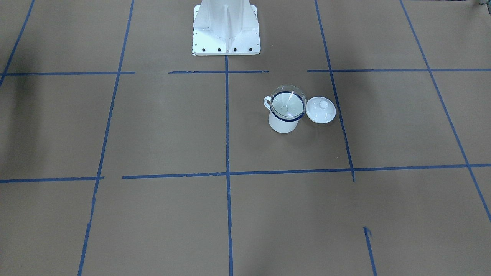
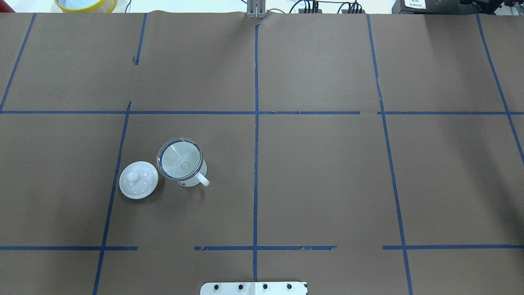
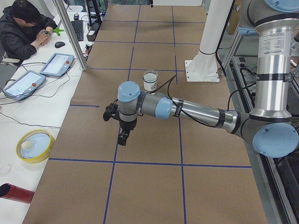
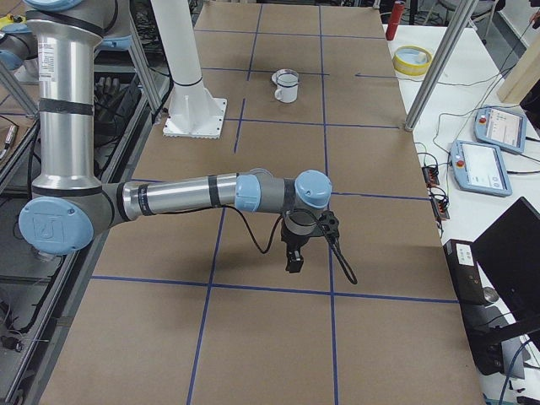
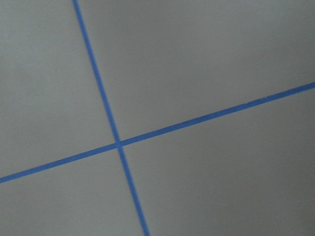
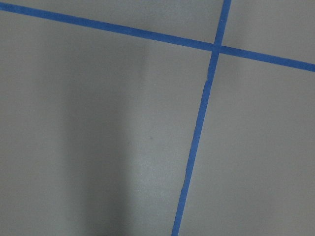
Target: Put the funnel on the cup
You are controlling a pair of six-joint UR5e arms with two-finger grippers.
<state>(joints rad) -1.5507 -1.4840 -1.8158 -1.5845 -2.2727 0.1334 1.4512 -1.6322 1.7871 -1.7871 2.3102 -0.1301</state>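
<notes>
Sitting on cup (image 1: 283, 125), clear funnel (image 1: 288, 101), w/ lid (image 1: 320, 110) just beside

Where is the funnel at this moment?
Overhead view: the funnel sits on the cup, left of the centre line, white lid just to its left.

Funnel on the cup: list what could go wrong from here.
The funnel only rests in the mouth of the cup, with nothing holding it; a bump could tip it out. The lid lies right beside the cup, so anything passing there could shove it into the cup.
</notes>
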